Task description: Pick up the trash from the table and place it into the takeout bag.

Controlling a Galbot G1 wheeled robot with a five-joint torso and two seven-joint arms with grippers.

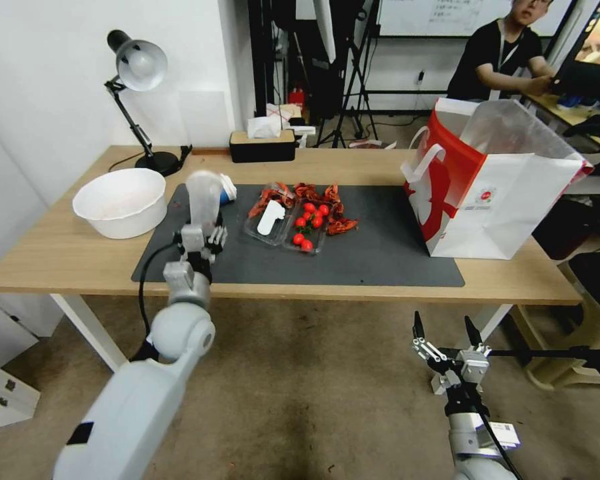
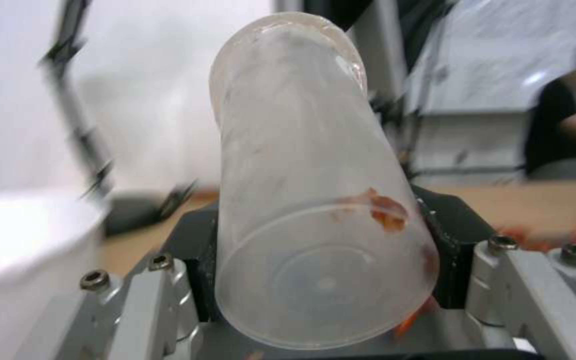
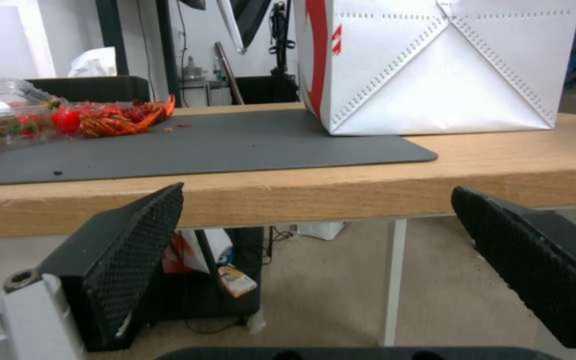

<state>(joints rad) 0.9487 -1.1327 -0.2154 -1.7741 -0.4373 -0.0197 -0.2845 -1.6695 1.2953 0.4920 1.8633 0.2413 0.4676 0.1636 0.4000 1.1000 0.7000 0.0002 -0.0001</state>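
Note:
My left gripper [image 1: 200, 235] is shut on a clear plastic cup [image 1: 203, 195], held upright above the left part of the dark mat [image 1: 380, 253]. In the left wrist view the cup [image 2: 308, 200] sits between the black pads [image 2: 458, 240], with red smears on its wall. A blue-and-white paper cup [image 1: 228, 189] lies on the mat just behind the held cup. The takeout bag [image 1: 497, 190] stands open at the table's right end, and its white side [image 3: 435, 65] shows in the right wrist view. My right gripper [image 1: 447, 333] hangs open below the table's front edge, with both pads [image 3: 128, 250] wide apart.
A large white bowl [image 1: 121, 201] sits left of the mat. A clear tray with cherry tomatoes and red shells [image 1: 300, 217] lies mid-mat. A black desk lamp [image 1: 137, 73] and a tissue box [image 1: 262, 143] stand at the back of the light-wood table [image 1: 60, 260].

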